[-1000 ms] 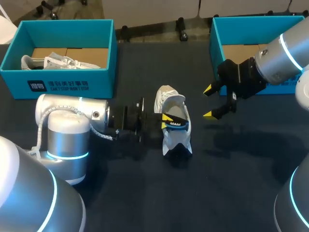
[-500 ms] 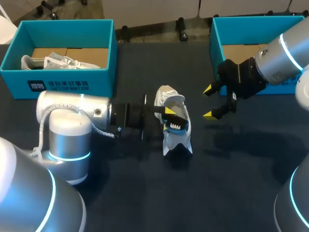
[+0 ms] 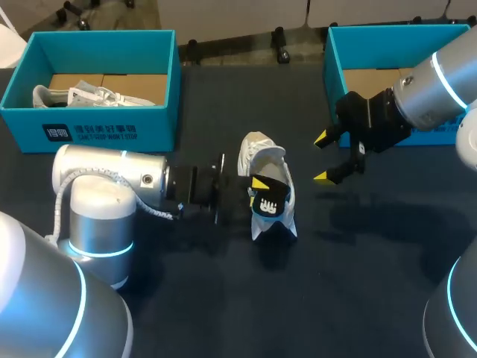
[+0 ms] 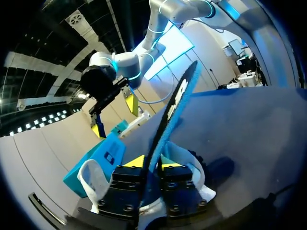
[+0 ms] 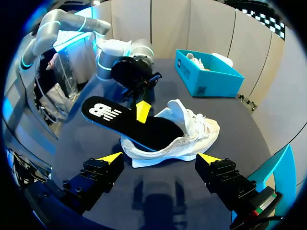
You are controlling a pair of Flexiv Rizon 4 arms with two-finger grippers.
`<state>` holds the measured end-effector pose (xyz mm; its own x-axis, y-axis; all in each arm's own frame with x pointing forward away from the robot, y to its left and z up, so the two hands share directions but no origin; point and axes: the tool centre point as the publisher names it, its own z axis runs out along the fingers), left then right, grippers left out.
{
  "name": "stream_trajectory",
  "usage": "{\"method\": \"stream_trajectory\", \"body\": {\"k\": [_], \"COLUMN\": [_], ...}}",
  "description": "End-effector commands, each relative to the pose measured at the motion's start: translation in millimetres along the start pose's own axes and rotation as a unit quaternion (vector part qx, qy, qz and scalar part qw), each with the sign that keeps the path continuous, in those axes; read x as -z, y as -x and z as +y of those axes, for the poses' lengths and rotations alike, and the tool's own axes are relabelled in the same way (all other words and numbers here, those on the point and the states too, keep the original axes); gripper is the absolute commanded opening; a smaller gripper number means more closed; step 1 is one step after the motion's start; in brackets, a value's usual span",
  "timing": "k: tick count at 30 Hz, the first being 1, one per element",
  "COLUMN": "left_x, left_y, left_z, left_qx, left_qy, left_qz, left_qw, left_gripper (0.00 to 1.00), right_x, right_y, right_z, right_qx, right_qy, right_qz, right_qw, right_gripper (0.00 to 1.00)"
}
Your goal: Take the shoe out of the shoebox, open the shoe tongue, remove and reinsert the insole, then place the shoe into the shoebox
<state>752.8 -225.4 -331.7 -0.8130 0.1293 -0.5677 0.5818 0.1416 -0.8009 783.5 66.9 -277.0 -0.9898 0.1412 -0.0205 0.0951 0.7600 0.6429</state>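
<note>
Presently we find our left pincer [image 4: 151,163] clamped on the black, blue-edged insole [image 3: 270,201], half out of the white sneaker [image 3: 261,153] on the dark counter [image 3: 358,261]; our right pincer [image 3: 323,158] gapes wide, apart.

This looks like a robot lab. A grey left arm [image 3: 104,201] and right arm [image 3: 440,89] stand at a dark table [image 3: 358,291]. On the table's far side are an open blue left box [image 3: 89,133] and right box [image 3: 334,56].
</note>
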Motion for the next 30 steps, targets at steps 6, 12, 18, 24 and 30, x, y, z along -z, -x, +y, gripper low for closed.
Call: {"method": "stream_trajectory", "body": {"k": [6, 12, 18, 24, 30], "left_x": [-0.3, -0.2, -2.0, -4.4, 1.8], "left_y": [1.4, 2.0, 4.4, 2.8, 3.4], "left_z": [13.1, 20.1, 26.4, 30.3, 16.0], "left_qx": [0.032, 0.027, 0.027, 0.029, 0.034], "left_qy": [0.0, 0.013, 0.022, 0.032, 0.026], "left_qz": [0.006, 0.007, 0.003, 0.002, -0.005], "left_qw": [0.999, 1.0, 0.999, 0.999, 0.999], "left_gripper": [0.0, 0.0, 0.0, 0.0, 0.42], "right_x": [-1.3, -1.3, -1.3, -1.3, -1.3], "right_y": [0.1, 0.1, 0.1, 0.1, 0.1], "right_z": [0.4, 0.4, 0.4, 0.4, 0.4], "right_qx": [0.0, 0.0, 0.0, 0.0, 0.0], "right_qy": [-0.001, -0.001, -0.001, -0.001, -0.001], "right_qz": [-0.001, -0.001, -0.001, -0.001, -0.001], "right_qw": [1.0, 1.0, 1.0, 1.0, 1.0], "right_gripper": [1.0, 1.0, 1.0, 1.0, 1.0]}}
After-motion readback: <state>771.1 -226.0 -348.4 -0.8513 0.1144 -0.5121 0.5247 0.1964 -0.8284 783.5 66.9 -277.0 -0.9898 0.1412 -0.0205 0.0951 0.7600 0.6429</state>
